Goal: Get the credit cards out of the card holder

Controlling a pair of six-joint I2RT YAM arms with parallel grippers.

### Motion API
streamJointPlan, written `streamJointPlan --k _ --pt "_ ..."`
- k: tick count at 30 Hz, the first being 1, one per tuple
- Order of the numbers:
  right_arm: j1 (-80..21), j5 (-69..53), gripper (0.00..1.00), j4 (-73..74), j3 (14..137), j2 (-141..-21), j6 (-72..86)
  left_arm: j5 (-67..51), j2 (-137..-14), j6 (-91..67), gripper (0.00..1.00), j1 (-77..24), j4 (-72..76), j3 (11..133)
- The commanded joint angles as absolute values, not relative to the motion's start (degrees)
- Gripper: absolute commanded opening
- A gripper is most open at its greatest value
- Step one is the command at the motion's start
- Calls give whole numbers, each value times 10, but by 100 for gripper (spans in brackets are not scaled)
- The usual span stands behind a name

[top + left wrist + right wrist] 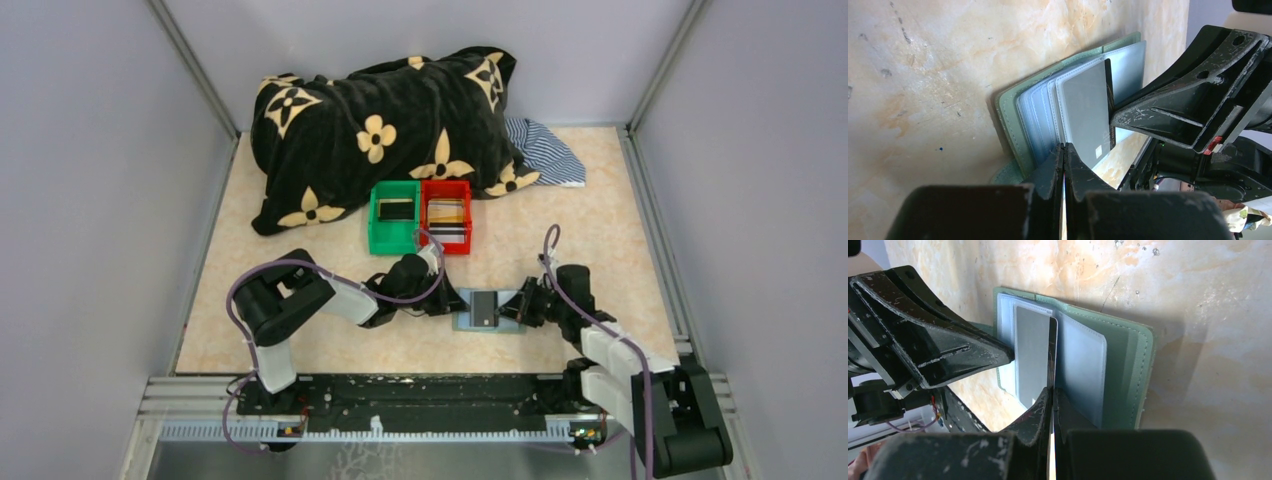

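Grey-green, the holder (1130, 370) lies open and flat on the table (600, 200), close to its near edge and roughly midway between the side edges, right between your two arms. That spot looks chosen so each arm can reach it from its own side.

Your right gripper (1051, 392) is closed on a dark card (1053, 350), pinched by one edge. The card lies flat in its clear sleeve, with one long edge sticking out. A pinch across the thin faces is, I'd judge, the only grip a flat card allows, and it lets you draw the card straight along its slot. The card isn't yet free of its pocket.

Your left gripper (1064, 150) is closed too, with nothing in it that I can see. Its tip rests on the sleeves of the other panel. It seems to serve as a paperweight: without it the light holder would likely lift with the card.

Beyond the holder, toward the table's middle, a green bin (395, 243) and a red bin (466, 215) stand touching side by side, both with cards (446, 215) inside. So I'd call this mid-task, with an extraction in hand. The left should press down while the right pulls.
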State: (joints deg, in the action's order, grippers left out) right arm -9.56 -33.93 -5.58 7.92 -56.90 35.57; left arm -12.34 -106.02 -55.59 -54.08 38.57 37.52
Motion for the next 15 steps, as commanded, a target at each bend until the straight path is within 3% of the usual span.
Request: streamJointPlan --k 1,15 --pt "-89 -309 0 -34 106 -531 346 -94 -1097 -534 3 -537 300 361" --pt "-59 -265 0 65 138 -443 336 -100 -1094 -537 3 -534 319 348"
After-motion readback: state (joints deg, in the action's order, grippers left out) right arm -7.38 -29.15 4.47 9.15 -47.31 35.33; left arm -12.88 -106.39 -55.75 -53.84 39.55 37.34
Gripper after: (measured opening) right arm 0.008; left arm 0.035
